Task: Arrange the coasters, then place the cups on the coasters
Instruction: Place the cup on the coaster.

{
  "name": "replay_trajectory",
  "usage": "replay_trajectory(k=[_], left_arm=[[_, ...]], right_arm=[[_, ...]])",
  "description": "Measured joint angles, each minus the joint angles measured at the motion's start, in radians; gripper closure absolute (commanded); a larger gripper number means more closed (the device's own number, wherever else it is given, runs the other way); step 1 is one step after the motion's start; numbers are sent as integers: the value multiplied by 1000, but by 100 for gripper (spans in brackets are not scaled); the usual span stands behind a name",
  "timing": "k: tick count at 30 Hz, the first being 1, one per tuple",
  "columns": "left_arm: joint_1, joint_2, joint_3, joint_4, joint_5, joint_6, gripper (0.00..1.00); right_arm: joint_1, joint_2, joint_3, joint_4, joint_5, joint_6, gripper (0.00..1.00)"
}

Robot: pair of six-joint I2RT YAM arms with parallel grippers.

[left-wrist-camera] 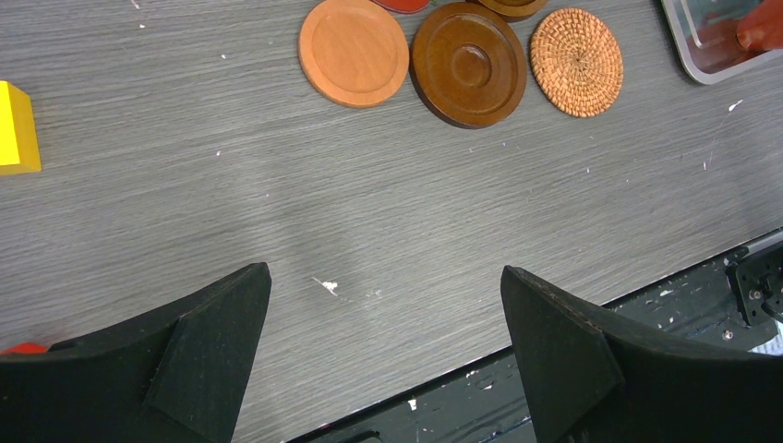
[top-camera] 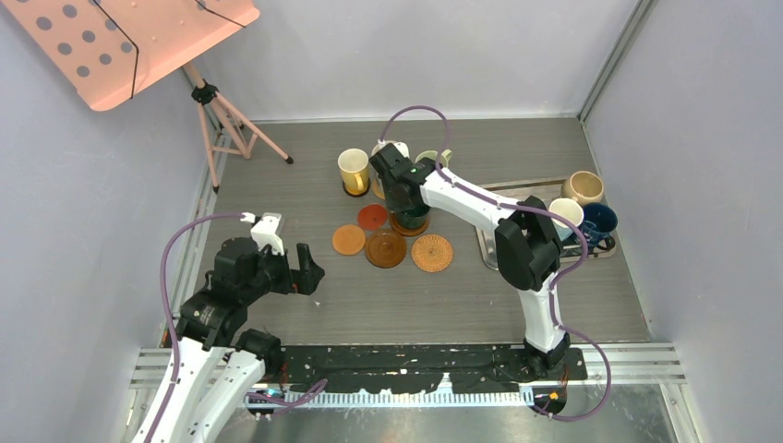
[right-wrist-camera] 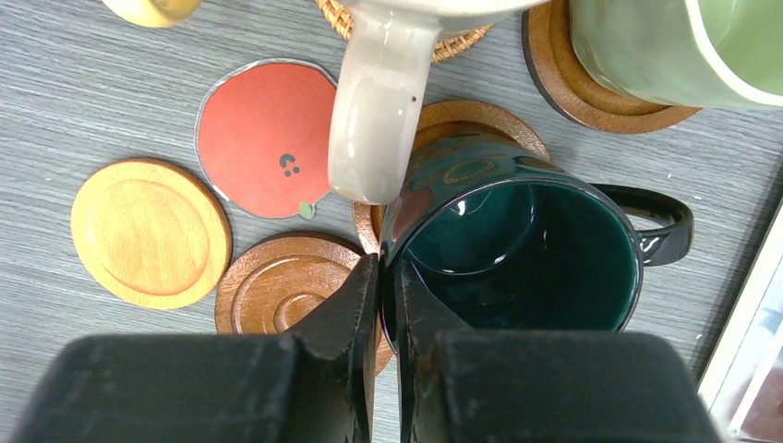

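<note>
My right gripper (right-wrist-camera: 388,263) is shut on the rim of the dark green cup (right-wrist-camera: 517,249), one finger inside and one outside. The cup is over a brown coaster (right-wrist-camera: 466,118); I cannot tell whether it touches it. Around it lie a red coaster (right-wrist-camera: 268,138), an orange-tan coaster (right-wrist-camera: 150,231) and a dark brown ringed coaster (right-wrist-camera: 282,286). A cream cup (right-wrist-camera: 374,120) stands on a wicker coaster (right-wrist-camera: 452,46), and a pale green cup (right-wrist-camera: 683,46) on a dark brown coaster (right-wrist-camera: 591,92). My left gripper (left-wrist-camera: 386,277) is open over bare table, short of the coasters.
A yellow cup (top-camera: 353,171) stands at the back left of the group. A metal tray (top-camera: 489,245) at the right carries a beige cup (top-camera: 584,187), a white-blue cup (top-camera: 565,214) and a navy cup (top-camera: 598,221). A loose wicker coaster (top-camera: 432,253) lies nearby. A yellow block (left-wrist-camera: 17,129) lies at the left.
</note>
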State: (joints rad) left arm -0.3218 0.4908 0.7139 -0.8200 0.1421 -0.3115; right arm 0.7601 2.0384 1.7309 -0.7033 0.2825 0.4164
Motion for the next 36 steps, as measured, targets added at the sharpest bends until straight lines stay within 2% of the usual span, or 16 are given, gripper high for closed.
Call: replay_trajectory(k=[27, 31, 36], left_arm=[[-4, 0, 0, 0, 0, 0, 1], [-5, 0, 0, 0, 0, 0, 1], [-12, -9, 0, 0, -3, 0, 1]], right_arm=[[5, -10, 29, -55, -24, -17, 70], [6, -79, 8, -66, -40, -24, 68], [6, -252, -69, -71, -14, -44, 66]])
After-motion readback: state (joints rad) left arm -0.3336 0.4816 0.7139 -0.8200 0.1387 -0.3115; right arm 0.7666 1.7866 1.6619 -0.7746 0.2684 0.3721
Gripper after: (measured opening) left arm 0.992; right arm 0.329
